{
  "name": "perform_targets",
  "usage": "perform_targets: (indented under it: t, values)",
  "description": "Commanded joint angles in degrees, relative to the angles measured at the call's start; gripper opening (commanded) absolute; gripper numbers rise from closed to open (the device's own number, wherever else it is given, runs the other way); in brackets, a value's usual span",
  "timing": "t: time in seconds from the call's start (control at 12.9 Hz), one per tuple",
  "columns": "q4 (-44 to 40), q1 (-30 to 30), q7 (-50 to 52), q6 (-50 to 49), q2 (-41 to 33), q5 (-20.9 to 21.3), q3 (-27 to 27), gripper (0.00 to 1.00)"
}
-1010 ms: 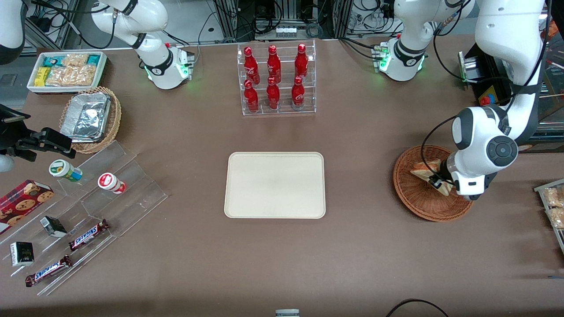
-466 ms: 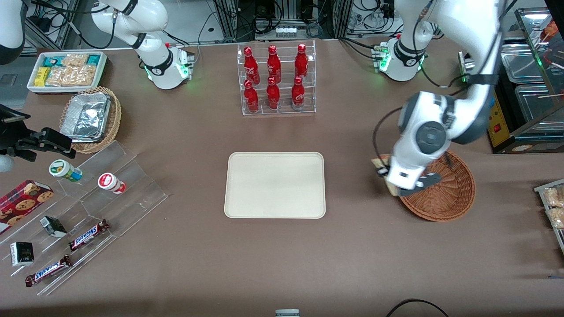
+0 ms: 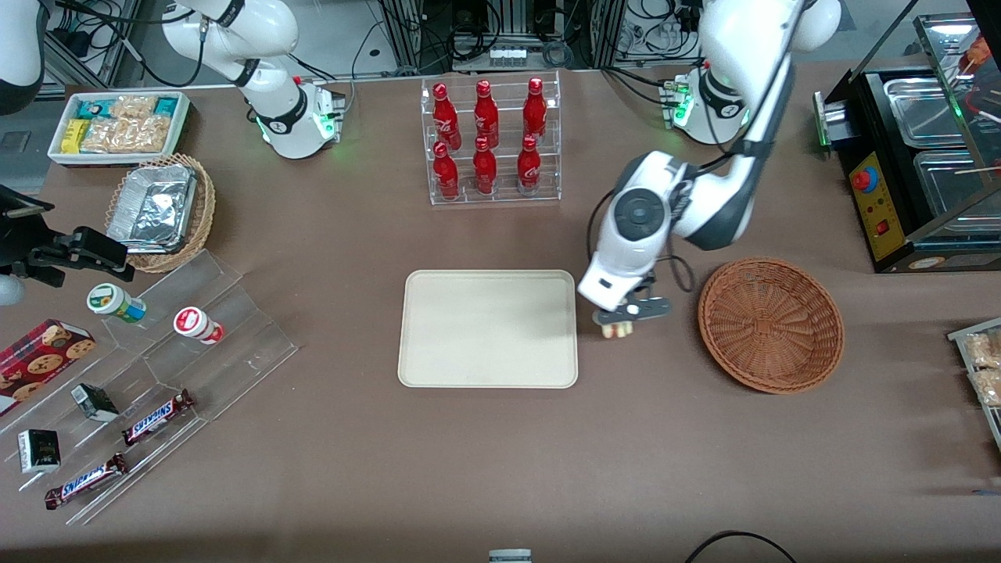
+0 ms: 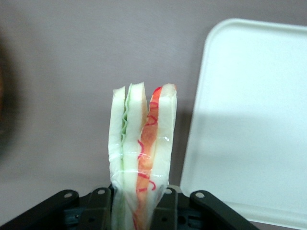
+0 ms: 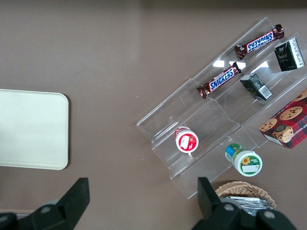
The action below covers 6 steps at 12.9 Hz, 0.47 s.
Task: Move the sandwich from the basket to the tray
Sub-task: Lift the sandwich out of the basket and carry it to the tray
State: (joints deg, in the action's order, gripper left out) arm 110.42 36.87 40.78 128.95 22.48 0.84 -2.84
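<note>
My left gripper (image 3: 618, 322) hangs above the brown table between the cream tray (image 3: 488, 328) and the reddish-brown wicker basket (image 3: 770, 324), close to the tray's edge. It is shut on the sandwich (image 3: 616, 330), a plastic-wrapped wedge of white bread with green and red filling. In the left wrist view the sandwich (image 4: 142, 143) stands upright between the black fingers (image 4: 100, 211), with the tray's rounded corner (image 4: 254, 120) beside it. The basket holds nothing. Only the sandwich's tip shows under the wrist in the front view.
A clear rack of red bottles (image 3: 489, 141) stands farther from the front camera than the tray. Toward the parked arm's end lie a tan basket with foil containers (image 3: 160, 207), a white snack bin (image 3: 117, 125) and a clear stepped stand with snacks (image 3: 156, 375). Metal pans (image 3: 931, 109) sit at the working arm's end.
The left arm lifted the sandwich out of the basket and carried it sideways over the table toward the tray. The basket now shows fully and holds nothing.
</note>
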Motion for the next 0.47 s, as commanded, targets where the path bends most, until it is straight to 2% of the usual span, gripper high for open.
perform_targets:
  t: [0.0,0.39]
  values:
    - [-5.80,4.42,-0.52,0.43,4.83,-0.92,-0.68,0.23]
    - [-12.50,7.78,-1.49,0.69,11.09,-0.66,-0.50,0.26]
